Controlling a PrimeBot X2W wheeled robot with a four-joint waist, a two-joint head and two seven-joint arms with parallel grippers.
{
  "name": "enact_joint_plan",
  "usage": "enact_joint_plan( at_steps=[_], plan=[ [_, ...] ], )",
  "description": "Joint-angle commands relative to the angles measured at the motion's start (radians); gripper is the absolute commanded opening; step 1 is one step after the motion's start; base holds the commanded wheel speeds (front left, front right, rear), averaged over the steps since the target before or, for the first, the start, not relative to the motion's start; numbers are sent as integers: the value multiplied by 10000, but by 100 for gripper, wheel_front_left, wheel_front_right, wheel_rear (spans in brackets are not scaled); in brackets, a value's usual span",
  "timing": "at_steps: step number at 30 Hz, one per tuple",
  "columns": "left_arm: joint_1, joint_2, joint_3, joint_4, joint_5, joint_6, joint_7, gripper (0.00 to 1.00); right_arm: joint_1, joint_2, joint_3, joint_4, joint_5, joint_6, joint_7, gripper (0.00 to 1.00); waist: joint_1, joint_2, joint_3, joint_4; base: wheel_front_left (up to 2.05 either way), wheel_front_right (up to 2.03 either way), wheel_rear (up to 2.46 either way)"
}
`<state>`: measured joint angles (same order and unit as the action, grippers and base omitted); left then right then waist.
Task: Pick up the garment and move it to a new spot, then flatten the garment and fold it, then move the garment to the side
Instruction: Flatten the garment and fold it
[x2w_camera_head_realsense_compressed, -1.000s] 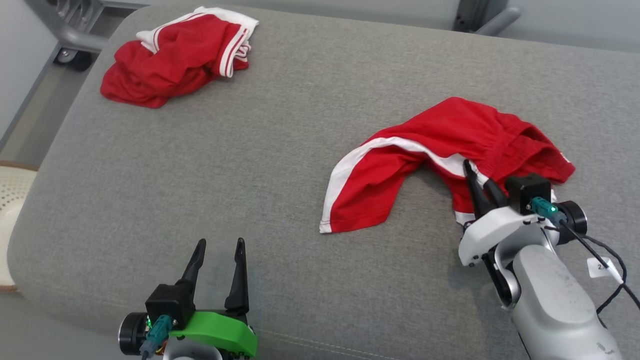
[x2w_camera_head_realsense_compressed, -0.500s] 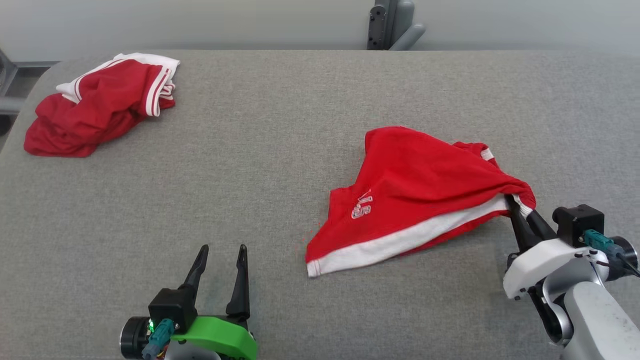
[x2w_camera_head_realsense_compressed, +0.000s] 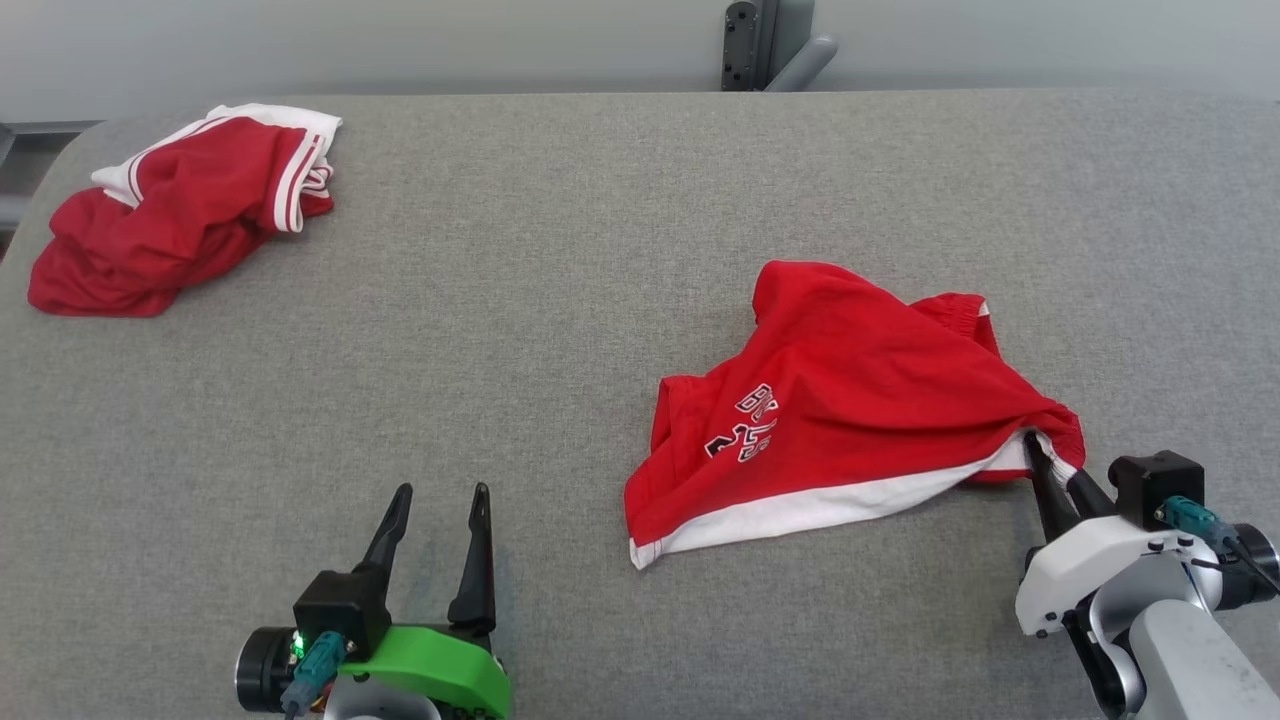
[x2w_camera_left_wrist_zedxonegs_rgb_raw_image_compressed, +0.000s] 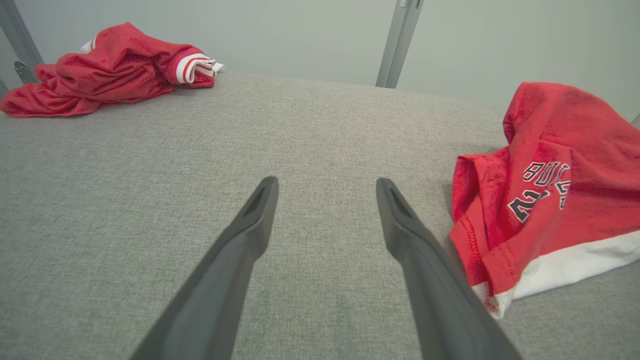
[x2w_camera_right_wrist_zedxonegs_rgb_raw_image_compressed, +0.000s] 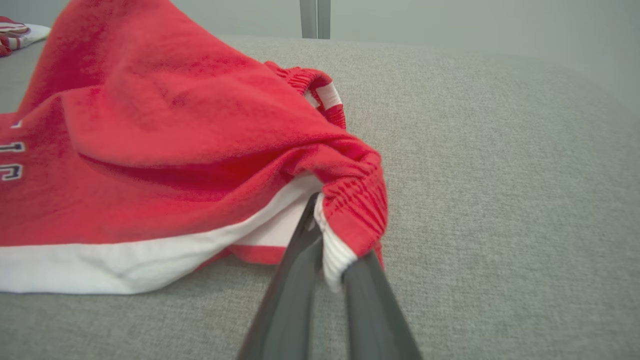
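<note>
Presently the right gripper (x2w_camera_head_realsense_compressed: 1045, 455) is clenched on the garment (x2w_camera_head_realsense_compressed: 850, 400) at its waistband corner; the cloth sprawls leftward from its fingertips. The left gripper (x2w_camera_head_realsense_compressed: 440, 492) stands released, well apart. Judged: relocation step; next, release and flatten.

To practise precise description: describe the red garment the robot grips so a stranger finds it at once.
On the grey fabric table, look to the robot's right. The red cloth shorts with a white hem lie there, pinched by the right gripper. Unlike the crumpled red garment far left, they show dark lettering.
</note>
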<state>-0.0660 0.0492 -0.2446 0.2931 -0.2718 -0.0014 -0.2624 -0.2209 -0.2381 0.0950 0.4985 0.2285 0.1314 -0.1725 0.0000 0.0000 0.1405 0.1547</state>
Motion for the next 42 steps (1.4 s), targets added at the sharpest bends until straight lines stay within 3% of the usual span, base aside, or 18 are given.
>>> enact_joint_plan(
  at_steps=[1,15,42],
  plan=[
    [-131,23,29,3,-38,-17,-28,100,121,-8,-5,43,-40,-14,-76,100,0,0,-4,-27,0,0,0],
    [-1,23,98,18,-16,-54,-28,100,647,360,-679,287,-154,-14,-783,100,0,0,-237,-740,0,0,0],
    [997,24,-198,315,-99,-323,-28,100,2499,1655,-2263,-2524,-1433,-14,-941,100,0,0,-1358,-1165,0,0,0]
  ],
)
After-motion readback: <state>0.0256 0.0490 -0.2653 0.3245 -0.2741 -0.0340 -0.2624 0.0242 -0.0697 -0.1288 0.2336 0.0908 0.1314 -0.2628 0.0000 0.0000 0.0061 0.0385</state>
